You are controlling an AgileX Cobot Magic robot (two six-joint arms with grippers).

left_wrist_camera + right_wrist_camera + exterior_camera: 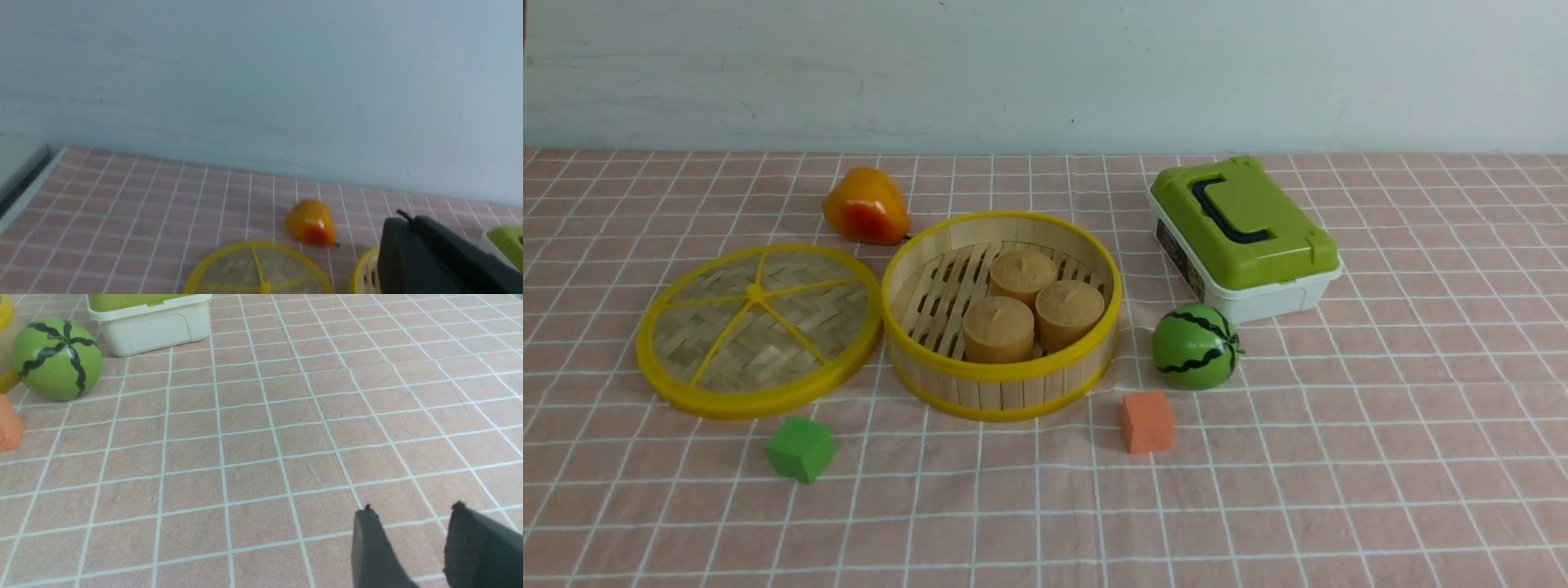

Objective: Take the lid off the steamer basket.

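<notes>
**Lid off and lying flat: what remains is to pull clear**

The table (pixel 1339 490), under a pink checked cloth, carries everything. Toward its far edge on the right sits a white box with a green lid (pixel 1245 237). The lid (pixel 760 331) of the steamer lies flat on the cloth on the side toward the left edge, its rim just beside the steamer basket (pixel 1005 392), perhaps touching it. The basket stands open near the middle of the table with three brown cakes (pixel 999 328) inside. A toy watermelon (pixel 1195 346) sits just in front of the box, an orange pear (pixel 866 207) beyond the lid toward the far edge, and an orange block (pixel 1147 421) and a green block (pixel 800 449) toward the near edge.

The left gripper (pixel 408 245) is closed on nothing and hangs above the table. The right gripper (pixel 413 512) has its jaws parted, empty, low over bare cloth near the right edge.

The removal looks finished. The next move calls only for keeping both arms away from lid and basket
</notes>
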